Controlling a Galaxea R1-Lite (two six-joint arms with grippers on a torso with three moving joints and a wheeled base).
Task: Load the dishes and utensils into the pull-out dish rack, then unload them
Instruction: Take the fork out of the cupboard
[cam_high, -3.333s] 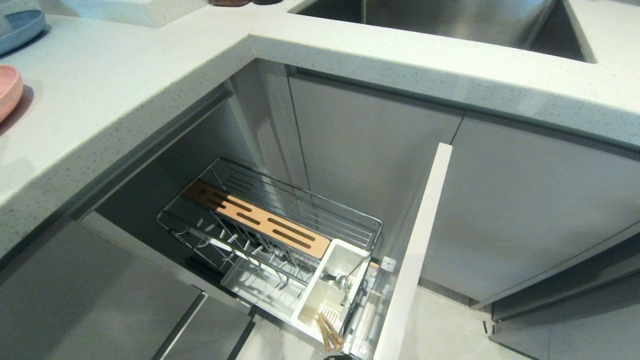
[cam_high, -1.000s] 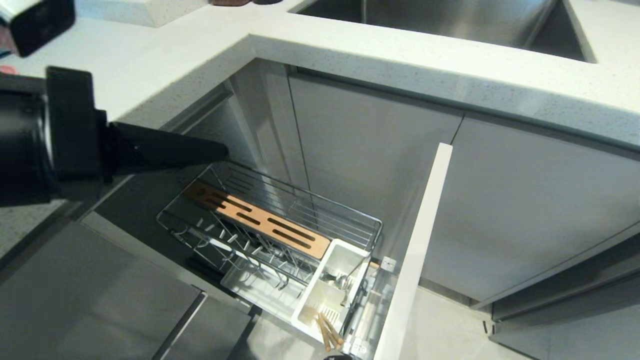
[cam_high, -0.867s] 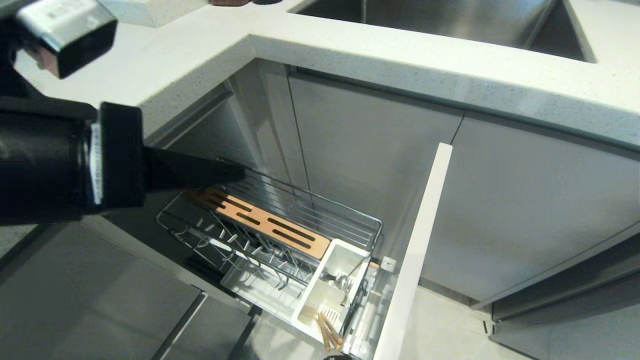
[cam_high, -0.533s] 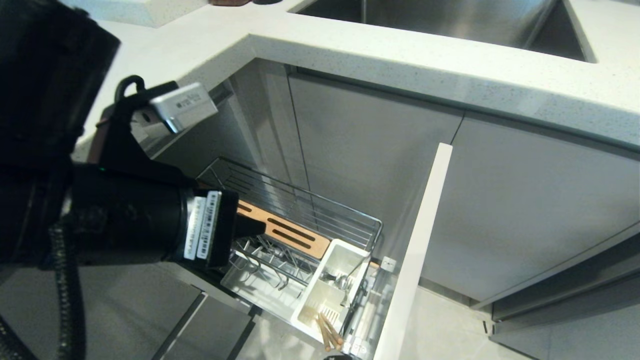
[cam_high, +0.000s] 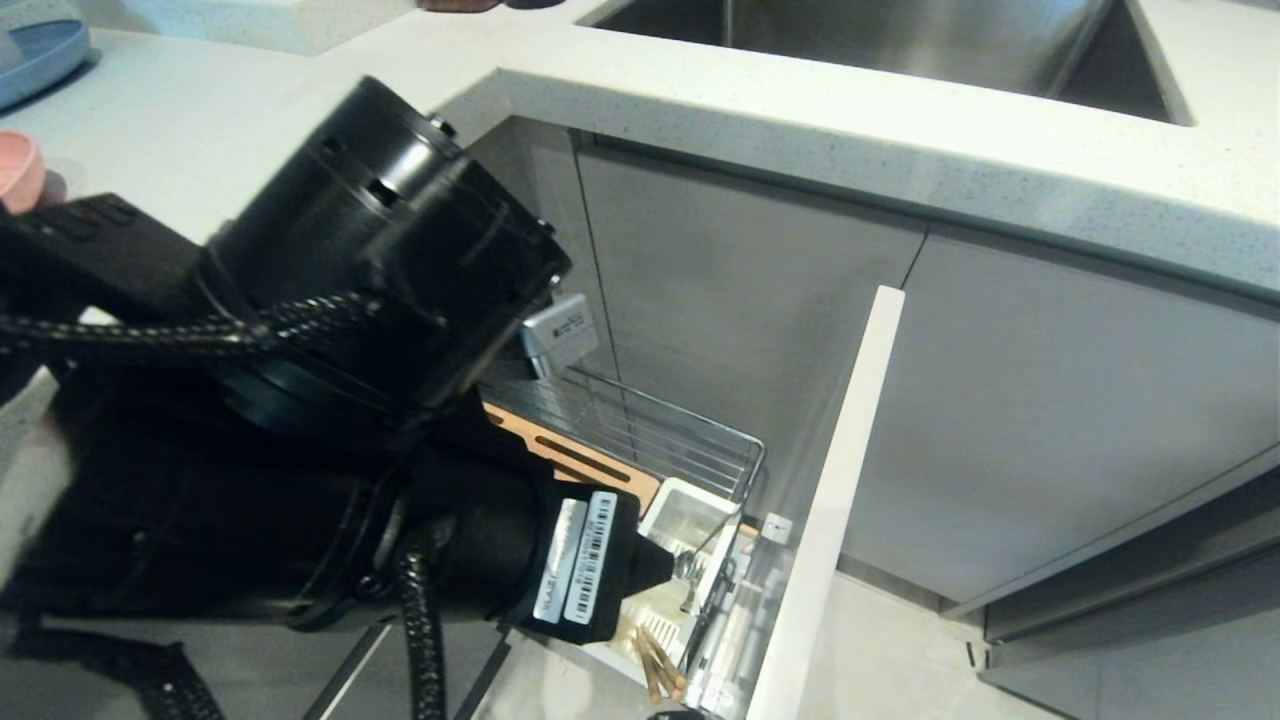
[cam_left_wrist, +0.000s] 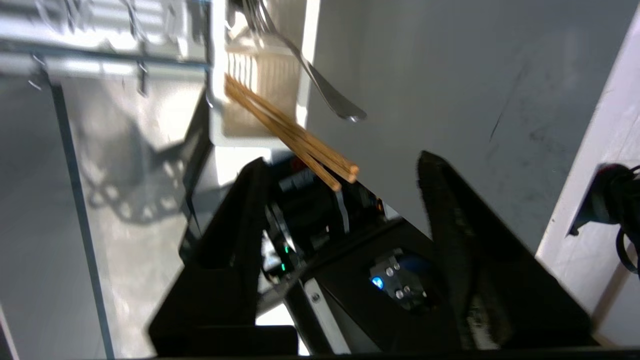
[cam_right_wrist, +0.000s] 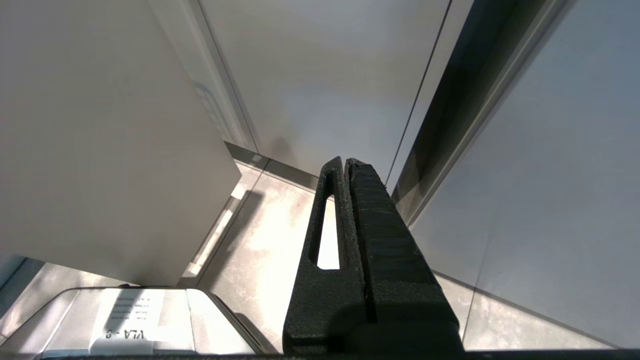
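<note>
The pull-out dish rack (cam_high: 650, 435) stands drawn out under the counter, mostly hidden by my left arm (cam_high: 400, 400). Its wooden board (cam_high: 560, 455) and white caddy (cam_high: 695, 505) show past the wrist. The chopsticks (cam_high: 660, 665) (cam_left_wrist: 290, 132) lean out of the caddy (cam_left_wrist: 260, 75), and the fork (cam_left_wrist: 320, 82) stands beside them. My left gripper (cam_left_wrist: 342, 159) is open just off the chopsticks' free ends, holding nothing. A sliver of a pink dish (cam_high: 15, 170) shows on the counter at far left. My right gripper (cam_right_wrist: 345, 162) is shut and empty, pointing at the floor.
The rack's white front panel (cam_high: 840, 500) juts out on the right of the caddy. The countertop edge (cam_high: 800, 120) overhangs the rack, with the sink (cam_high: 880, 40) behind. A blue plate (cam_high: 40, 50) lies at the far left. My own base (cam_left_wrist: 400, 280) sits below the left gripper.
My left arm swung down from counter height, across the rack, to the caddy end. Its fingers were shut a second ago and now stand open. Nothing in the rack moved.
</note>
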